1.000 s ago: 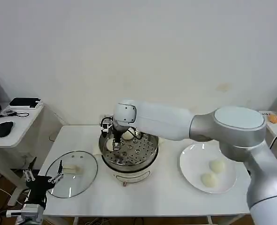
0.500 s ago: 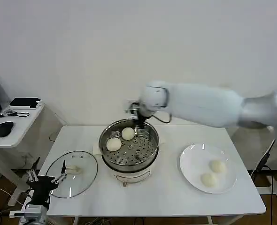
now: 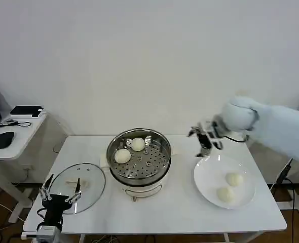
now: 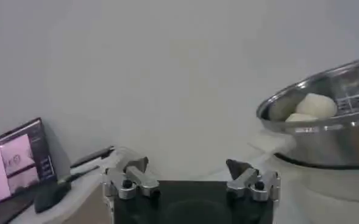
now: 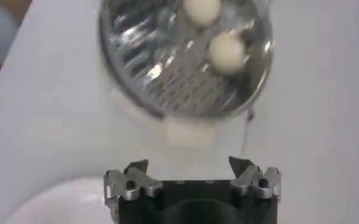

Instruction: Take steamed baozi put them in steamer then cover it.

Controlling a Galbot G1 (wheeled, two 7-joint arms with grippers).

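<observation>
The right hand [image 3: 204,140], open and empty, has swung from the steamer [image 3: 139,158] toward the plate [image 3: 210,177]; two baozi [image 3: 229,186] remain; the left hand [image 3: 61,195] waits open

- I'm seeing a white table [image 3: 190,212] standing against a plain white wall [image 3: 149,61].
- A round glass lid [image 3: 83,185] is lying flat on the table's left part, near the front edge.
- A flat white plate [image 3: 210,174] is sitting on the table's right part.
- A smaller side table [image 3: 17,136] is standing off to the left, carrying a black mouse [image 3: 4,138] and a dark phone-like slab [image 3: 26,110].
- A lit screen [image 4: 14,161] is glowing beside them.
</observation>
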